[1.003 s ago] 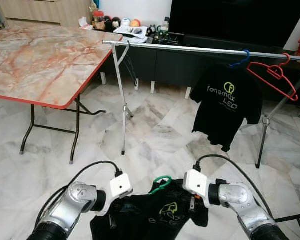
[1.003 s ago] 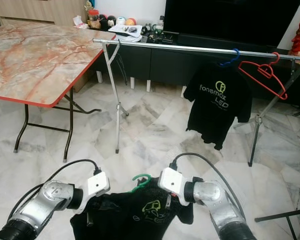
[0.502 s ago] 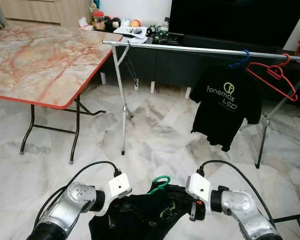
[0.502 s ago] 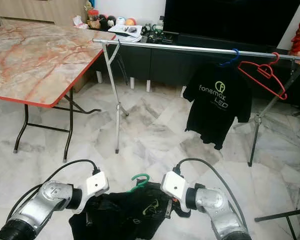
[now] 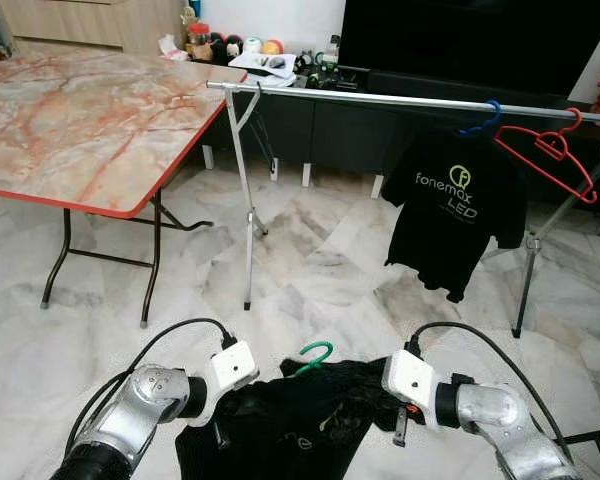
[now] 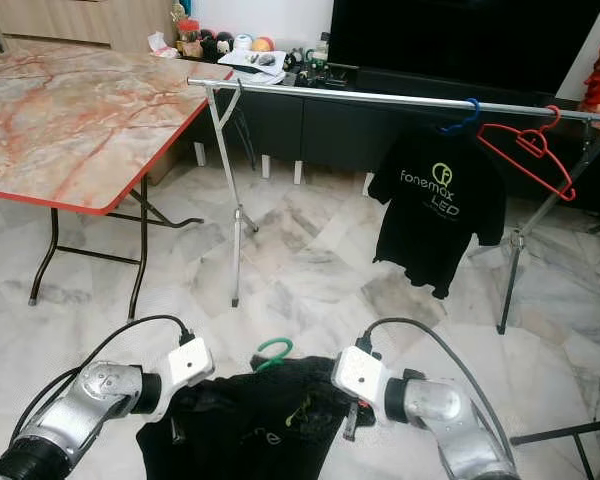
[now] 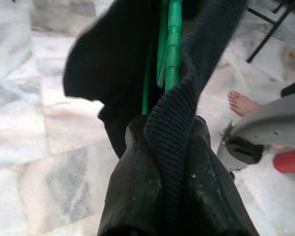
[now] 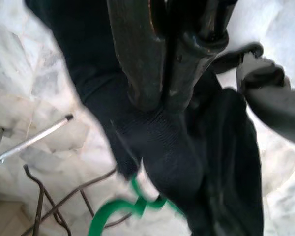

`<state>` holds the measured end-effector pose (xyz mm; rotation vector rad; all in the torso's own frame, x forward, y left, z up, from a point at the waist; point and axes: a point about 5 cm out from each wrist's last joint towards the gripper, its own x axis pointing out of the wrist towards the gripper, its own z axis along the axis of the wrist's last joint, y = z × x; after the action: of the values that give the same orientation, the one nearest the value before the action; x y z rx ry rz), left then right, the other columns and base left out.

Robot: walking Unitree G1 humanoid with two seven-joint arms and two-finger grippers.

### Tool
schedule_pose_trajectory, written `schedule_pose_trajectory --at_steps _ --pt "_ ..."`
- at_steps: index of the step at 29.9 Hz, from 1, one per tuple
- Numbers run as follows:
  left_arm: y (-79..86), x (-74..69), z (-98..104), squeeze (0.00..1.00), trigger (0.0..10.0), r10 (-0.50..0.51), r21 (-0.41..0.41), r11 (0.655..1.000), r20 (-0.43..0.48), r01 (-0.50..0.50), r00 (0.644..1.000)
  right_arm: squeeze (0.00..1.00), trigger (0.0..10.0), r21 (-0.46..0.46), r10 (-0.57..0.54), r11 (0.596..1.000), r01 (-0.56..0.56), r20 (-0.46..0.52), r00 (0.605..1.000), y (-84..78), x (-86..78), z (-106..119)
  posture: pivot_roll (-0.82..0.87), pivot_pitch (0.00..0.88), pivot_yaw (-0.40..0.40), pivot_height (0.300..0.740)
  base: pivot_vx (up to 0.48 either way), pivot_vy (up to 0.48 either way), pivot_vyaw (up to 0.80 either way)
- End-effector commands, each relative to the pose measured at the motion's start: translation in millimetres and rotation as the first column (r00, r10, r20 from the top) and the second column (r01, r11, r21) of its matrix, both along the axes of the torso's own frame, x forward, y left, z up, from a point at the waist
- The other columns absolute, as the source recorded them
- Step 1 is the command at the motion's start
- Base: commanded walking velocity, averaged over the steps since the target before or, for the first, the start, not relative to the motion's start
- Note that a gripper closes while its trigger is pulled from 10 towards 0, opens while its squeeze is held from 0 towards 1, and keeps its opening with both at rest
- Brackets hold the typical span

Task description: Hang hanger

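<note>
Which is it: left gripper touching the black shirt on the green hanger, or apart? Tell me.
Touching. The left wrist view shows the left gripper pinching a fold of the black shirt, beside the green hanger.

Right pincer (image 5: 401, 432) farther right; black shirt (image 5: 300, 425) stretched wider

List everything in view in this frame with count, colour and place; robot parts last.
Black T-shirt: one, on a green hanger, held low between both arms.
Clothes rail: one, silver, across the room ahead.
Hung T-shirt: one, black with logo, on the rail from a blue hanger.
Red hanger: one, bare, on the rail's right end.
Folding table: one, marbled top with red edge, left.
TV cabinet: one, dark, behind the rail, clutter on top.
Floor: white marble tiles.
Bare foot: one, a person's, seen from the left wrist.
Left pincer: shut on the shirt.
Right pincer: shut on the shirt.
</note>
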<state>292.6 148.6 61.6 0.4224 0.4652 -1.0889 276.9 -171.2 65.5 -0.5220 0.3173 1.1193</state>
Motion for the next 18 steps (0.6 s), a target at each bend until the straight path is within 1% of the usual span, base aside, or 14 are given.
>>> schedule_pose_trajectory --at_steps 1,2,3,4,6,7,8,10,12,13,14,15,16,18 --pt "7.6 4.7 1 0.0 0.0 0.037 0.02 0.999 0.027 -0.037 0.999 0.0 0.0 -0.08 -0.018 0.997 0.018 0.006 1.0 -12.4 -5.4 1 0.06 0.062 -0.06 0.74 0.0 0.0 0.0" --pt "7.6 4.7 1 0.0 0.0 0.037 0.02 0.999 0.027 -0.037 0.999 0.0 0.0 -0.08 -0.018 0.997 0.018 0.006 1.0 -12.4 -5.4 1 0.06 0.062 -0.06 0.74 0.0 0.0 0.0" --pt "8.5 5.7 2 0.0 0.0 0.046 0.023 0.999 0.036 -0.047 0.998 0.0 0.0 -0.102 -0.014 0.995 0.013 -0.005 1.0 -14.0 -7.9 0 0.05 0.068 -0.062 0.74 0.0 0.0 0.0" --pt "10.4 8.6 2 0.0 0.0 0.07 0.032 0.997 0.06 -0.072 0.996 0.0 0.0 -0.163 -0.003 0.987 -0.001 -0.027 1.0 -16.7 -13.2 -3 0.05 0.068 -0.064 0.74 0.0 0.0 0.0" --pt "12.0 12.1 3 0.0 0.0 0.099 0.034 0.994 0.088 -0.103 0.991 0.0 0.0 -0.229 0.004 0.973 -0.014 -0.044 0.999 -18.8 -17.4 -7 0.05 0.071 -0.066 0.74 0.0 0.0 0.0" --pt "12.4 15.7 5 0.0 0.0 0.133 0.02 0.99 0.109 -0.136 0.985 0.0 0.0 -0.273 0.002 0.962 -0.017 -0.055 0.998 -18.8 -20.2 -10 0.05 0.071 -0.068 0.74 0.0 0.0 0.0" --pt "12.4 15.7 5 0.0 0.0 0.133 0.02 0.99 0.109 -0.136 0.985 0.0 0.0 -0.273 0.002 0.962 -0.017 -0.055 0.998 -18.8 -20.2 -10 0.05 0.071 -0.068 0.74 0.0 0.0 0.0" --pt "12.2 19.5 8 0.0 0.0 0.166 -0.002 0.986 0.134 -0.167 0.977 0.0 0.0 -0.304 -0.019 0.953 -0.009 -0.091 0.996 -15.1 -24.4 -16 0.05 0.073 -0.069 0.74 0.0 0.0 0.0" --pt "11.7 20.4 9 0.0 0.0 0.174 -0.009 0.985 0.137 -0.174 0.975 0.0 0.0 -0.333 -0.007 0.942 -0.035 -0.124 0.992 -13.6 -29.2 -22 0.05 0.075 -0.07 0.74 0.0 0.0 0.0" --pt "11.4 21.6 9 0.0 0.0 0.184 -0.017 0.983 0.146 -0.184 0.972 0.0 0.0 -0.381 -0.001 0.923 -0.058 -0.152 0.988 -14.8 -34.1 -29 0.05 0.076 -0.07 0.74 0.0 0.0 0.0" --pt "11.4 22.0 10 0.0 0.0 0.187 -0.019 0.982 0.148 -0.186 0.971 0.0 0.0 -0.392 -0.001 0.918 -0.061 -0.157 0.988 -15.2 -35.2 -30 0.05 0.076 -0.07 0.74 0.0 0.0 0.0" --pt "11.4 22.0 10 0.0 0.0 0.187 -0.02 0.982 0.146 -0.186 0.971 0.0 0.0 -0.452 0.0 0.889 -0.072 -0.157 0.988 -19.1 -36.3 -35 0.05 0.078 -0.072 0.74 0.0 0.0 0.0" --pt "11.3 22.0 9 0.0 0.0 0.186 -0.021 0.982 0.146 -0.185 0.972 0.0 0.0 -0.468 0.001 0.881 -0.075 -0.156 0.988 -20.3 -36.6 -37 0.05 0.078 -0.072 0.74 0.0 0.0 0.0" --pt "11.9 23.1 10 0.0 0.0 0.201 -0.024 0.98 0.154 -0.199 0.967 0.0 0.0 -0.535 -0.023 0.843 -0.065 -0.157 0.987 -24.9 -37.3 -45 0.06 0.078 -0.076 0.74 0.0 0.0 0.0"
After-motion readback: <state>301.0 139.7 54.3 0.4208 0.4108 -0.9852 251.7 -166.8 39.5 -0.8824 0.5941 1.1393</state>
